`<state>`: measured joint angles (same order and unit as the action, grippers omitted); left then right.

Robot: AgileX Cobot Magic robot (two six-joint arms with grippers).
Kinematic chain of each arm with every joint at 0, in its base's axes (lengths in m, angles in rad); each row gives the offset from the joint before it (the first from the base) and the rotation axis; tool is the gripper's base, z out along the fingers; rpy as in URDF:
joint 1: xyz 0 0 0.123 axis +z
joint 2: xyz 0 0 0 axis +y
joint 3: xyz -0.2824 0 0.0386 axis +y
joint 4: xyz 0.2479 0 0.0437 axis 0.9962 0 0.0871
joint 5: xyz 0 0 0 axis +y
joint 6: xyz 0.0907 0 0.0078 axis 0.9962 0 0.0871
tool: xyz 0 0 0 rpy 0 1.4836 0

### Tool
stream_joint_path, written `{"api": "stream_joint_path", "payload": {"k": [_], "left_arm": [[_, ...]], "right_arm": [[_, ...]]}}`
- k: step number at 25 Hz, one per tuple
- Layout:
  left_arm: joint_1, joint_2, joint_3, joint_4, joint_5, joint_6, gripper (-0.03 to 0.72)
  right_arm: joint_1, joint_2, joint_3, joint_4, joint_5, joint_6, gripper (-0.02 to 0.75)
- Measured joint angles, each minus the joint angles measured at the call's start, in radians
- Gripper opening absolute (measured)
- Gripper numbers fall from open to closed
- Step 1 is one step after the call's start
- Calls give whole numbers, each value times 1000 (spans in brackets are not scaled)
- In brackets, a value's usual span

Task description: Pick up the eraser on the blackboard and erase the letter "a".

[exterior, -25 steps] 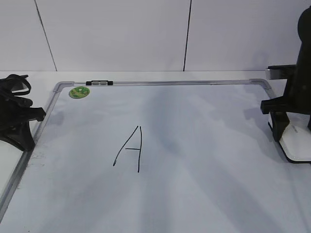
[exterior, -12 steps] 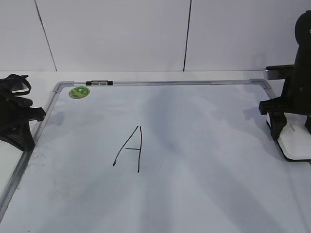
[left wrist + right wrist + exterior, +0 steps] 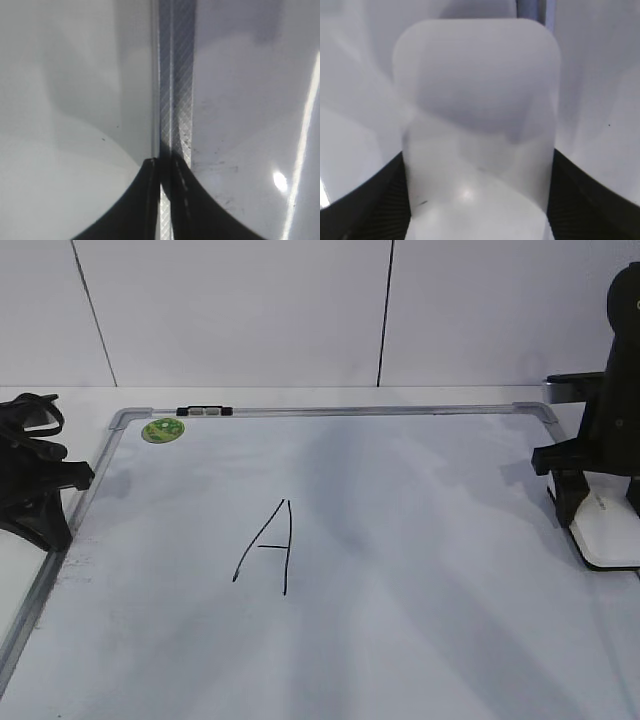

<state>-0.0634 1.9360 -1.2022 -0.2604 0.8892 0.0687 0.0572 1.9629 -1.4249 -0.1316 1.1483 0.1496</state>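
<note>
White plastic fills our right wrist view: the eraser [image 3: 477, 125] sits squarely between the right gripper [image 3: 477, 200] fingers [image 3: 365, 210], which stand apart on either flank and, as far as we can tell, have closed on it. From outside, that eraser [image 3: 608, 533] lies flat near the right edge of the blackboard [image 3: 400, 640], with the right gripper [image 3: 600, 502] straddling it. Mid-board we see only a tall capital "A" [image 3: 268, 545]; the letter "a" we cannot find anywhere on the surface. Over on the left, the left gripper [image 3: 165, 200] hangs above the board's metal frame [image 3: 175, 100] with its fingers together, idle. At the far edge, a green sticker [image 3: 162, 430] marks the corner, and beyond it the counter [image 3: 300, 397] runs to the wall.

We judge two risks. The smooth plastic could slip from a shallow pinch. And with no small letter visible, a sweep could wipe the capital instead.
</note>
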Motion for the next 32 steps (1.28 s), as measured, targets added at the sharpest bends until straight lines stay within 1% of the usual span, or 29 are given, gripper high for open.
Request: {"api": "stream_joint_path", "payload": {"k": [15,18,26,32], "left_arm": [[0,0,0,0,0,4,61],[0,0,0,0,0,7,85],[-2,-2,-5,11,1,7,181],[-6,-16,-38,7,13,7,216]], "right_arm": [[0,0,0,5,-8,0,570],[0,2,0,8,-8,0,570],[0,28,0,21,-8,0,570],[0,32,-3,20,-6,0,570]]}}
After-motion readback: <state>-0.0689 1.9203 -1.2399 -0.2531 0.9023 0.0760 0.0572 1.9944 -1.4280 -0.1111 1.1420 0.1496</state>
